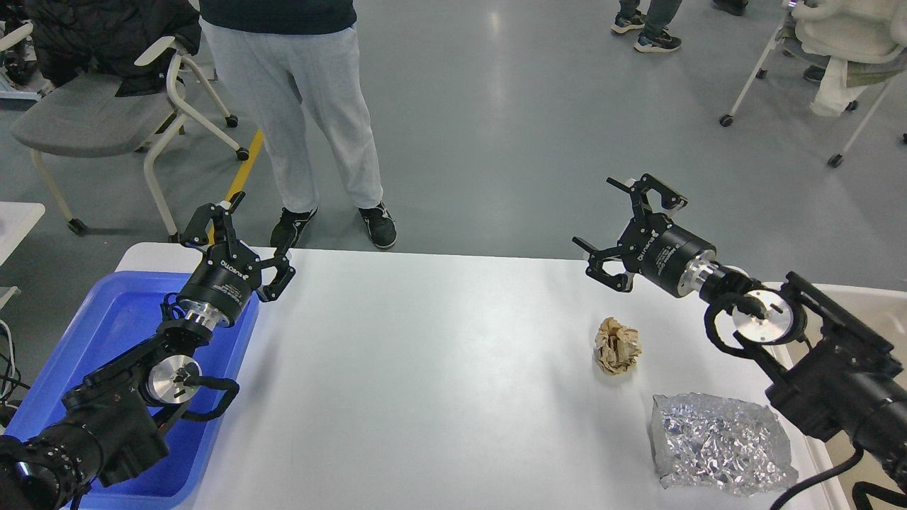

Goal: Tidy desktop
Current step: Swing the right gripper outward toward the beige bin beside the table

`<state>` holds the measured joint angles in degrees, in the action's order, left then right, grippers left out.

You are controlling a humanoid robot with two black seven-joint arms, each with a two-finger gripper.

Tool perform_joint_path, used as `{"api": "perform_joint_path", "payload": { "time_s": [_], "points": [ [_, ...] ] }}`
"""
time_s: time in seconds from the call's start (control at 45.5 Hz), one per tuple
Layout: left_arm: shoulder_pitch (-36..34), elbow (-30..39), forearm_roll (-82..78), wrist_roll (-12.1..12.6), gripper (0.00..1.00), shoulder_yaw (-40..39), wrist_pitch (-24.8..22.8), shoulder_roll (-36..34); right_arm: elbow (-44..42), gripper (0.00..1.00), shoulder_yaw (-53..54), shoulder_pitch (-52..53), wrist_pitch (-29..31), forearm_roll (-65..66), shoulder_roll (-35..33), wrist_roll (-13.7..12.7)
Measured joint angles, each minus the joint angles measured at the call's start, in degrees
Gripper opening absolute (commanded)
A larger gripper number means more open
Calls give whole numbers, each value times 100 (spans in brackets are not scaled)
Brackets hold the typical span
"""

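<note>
The white desktop (425,368) fills the middle of the head view. A crumpled brown paper ball (617,345) lies on its right half. A crumpled silver foil bag (719,443) lies at its front right corner. My right gripper (602,216) is open and empty, raised above the desktop's far right edge, behind and above the paper ball. My left gripper (248,234) is open and empty, held over the far left corner of the desktop beside the blue tray.
A blue plastic tray (106,333) sits at the left under my left arm. A beige bin (868,304) stands at the right edge, partly behind my right arm. A person (305,106) stands beyond the far edge. Chairs stand at back left and back right.
</note>
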<state>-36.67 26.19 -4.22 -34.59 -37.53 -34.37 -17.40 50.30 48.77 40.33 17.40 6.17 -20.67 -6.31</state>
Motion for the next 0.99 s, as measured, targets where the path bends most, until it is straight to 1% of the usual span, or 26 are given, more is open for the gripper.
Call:
{"api": "perform_joint_path", "payload": {
  "time_s": [0.22,0.308,0.33,0.374,0.506,0.55,0.616,0.77,0.902,0.99],
  "points": [
    [0,0,0,0,100,0,0,0,586,100,-321,155,24,267,-813,-19],
    [0,0,0,0,100,0,0,0,819,100,-444,195,39,355,-1200,-22],
    [0,0,0,0,100,0,0,0,922,100,-526,215,49,424,-1398,-24],
    [0,0,0,0,100,0,0,0,961,100,-573,226,49,467,-1498,-24],
    [1,0,0,0,100,0,0,0,1216,100,-945,267,67,879,-2125,-23],
    [0,0,0,0,100,0,0,0,1325,100,-1136,273,72,1145,-2426,-19],
    [0,1,-1,0,100,0,0,0,1418,100,-1277,284,78,1352,-2630,-6],
    [-4,0,-2,1,100,-3,0,0,1667,100,-1742,297,83,2041,-3361,24],
    [-6,0,-6,2,100,-6,-5,0,1850,99,-2163,300,83,2595,-3898,100],
    [-6,0,-6,6,100,-7,-8,0,1968,99,-2402,304,80,2946,-4183,251]
  ]
}}
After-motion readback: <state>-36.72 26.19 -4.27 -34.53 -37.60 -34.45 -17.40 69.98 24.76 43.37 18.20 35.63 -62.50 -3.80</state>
